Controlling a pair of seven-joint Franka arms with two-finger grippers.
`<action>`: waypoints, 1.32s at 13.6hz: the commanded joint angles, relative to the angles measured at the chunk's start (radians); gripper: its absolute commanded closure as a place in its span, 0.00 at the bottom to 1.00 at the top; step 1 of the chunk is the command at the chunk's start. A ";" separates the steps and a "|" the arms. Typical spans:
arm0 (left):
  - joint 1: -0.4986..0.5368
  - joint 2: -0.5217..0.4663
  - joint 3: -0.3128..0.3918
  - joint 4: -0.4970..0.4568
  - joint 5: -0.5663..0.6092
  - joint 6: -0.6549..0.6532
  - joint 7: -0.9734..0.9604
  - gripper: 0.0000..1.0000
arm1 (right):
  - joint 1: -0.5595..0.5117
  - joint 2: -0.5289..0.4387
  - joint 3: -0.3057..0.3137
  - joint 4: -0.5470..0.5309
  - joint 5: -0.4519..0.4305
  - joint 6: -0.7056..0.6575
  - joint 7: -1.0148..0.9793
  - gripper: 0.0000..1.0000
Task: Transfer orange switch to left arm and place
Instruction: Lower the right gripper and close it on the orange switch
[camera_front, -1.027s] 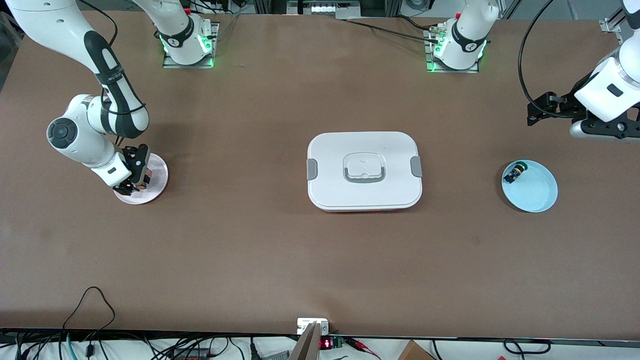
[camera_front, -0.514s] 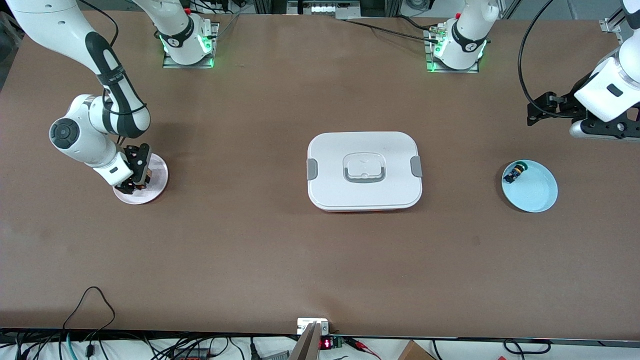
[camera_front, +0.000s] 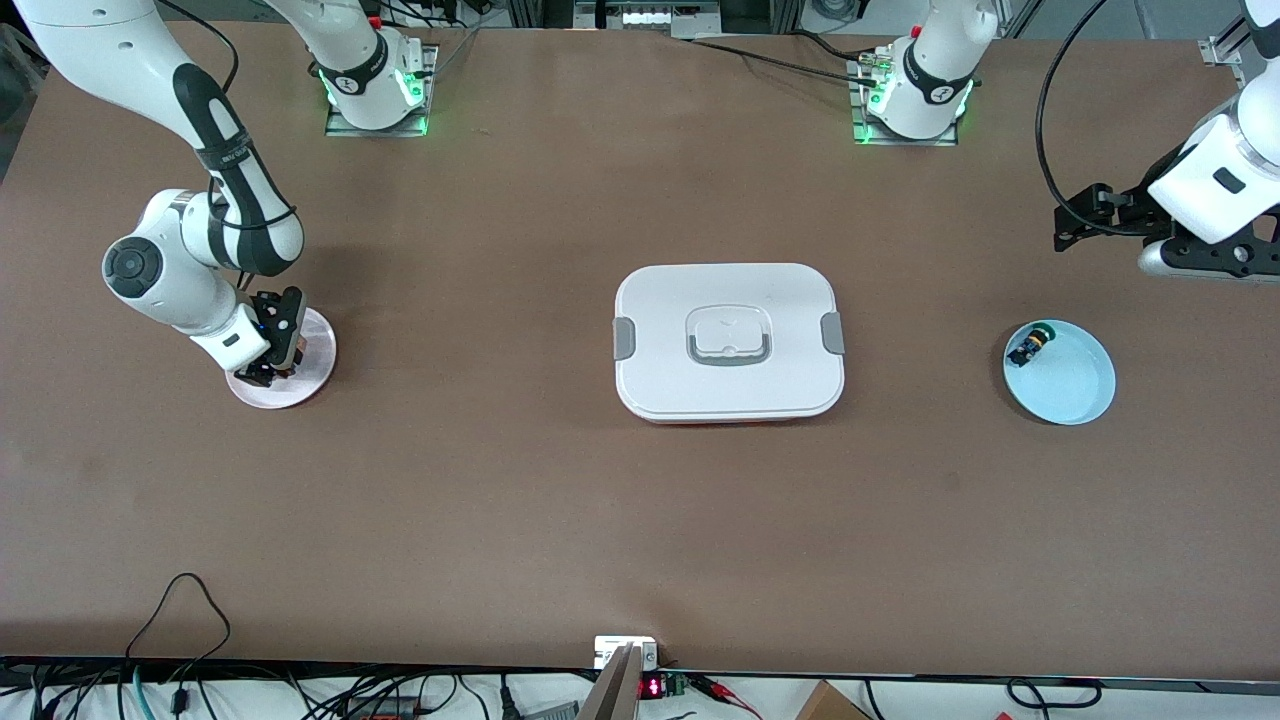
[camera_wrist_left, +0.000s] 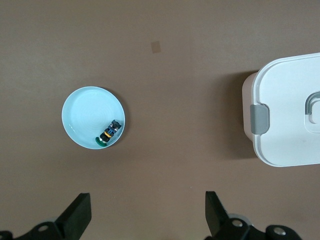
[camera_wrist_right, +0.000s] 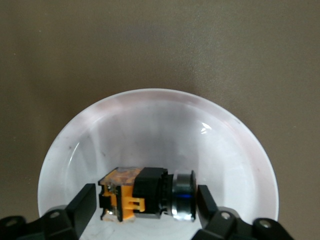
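Right wrist view shows the right gripper (camera_wrist_right: 146, 202) open astride the orange switch (camera_wrist_right: 145, 194) lying in the pink plate (camera_wrist_right: 240, 150): light, rigid, slick, best pinched across its black body.

The big flat white box (camera_front: 729, 342) with grey clips sits in the middle of the brown table (camera_front: 500, 520), with the small round pink plate (camera_front: 310, 372) toward the right arm's end and the small round blue plate (camera_front: 1072, 385) toward the left arm's end.
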 joint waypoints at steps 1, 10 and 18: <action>-0.001 -0.006 -0.001 0.002 0.002 -0.012 0.002 0.00 | -0.012 0.002 0.012 -0.012 0.011 0.021 -0.002 0.16; -0.001 -0.006 -0.001 0.002 0.002 -0.012 0.005 0.00 | -0.012 -0.001 0.018 -0.010 0.011 0.018 -0.016 0.87; -0.001 -0.005 -0.001 0.007 0.001 -0.012 0.008 0.00 | -0.012 -0.023 0.080 0.114 0.030 -0.268 -0.016 1.00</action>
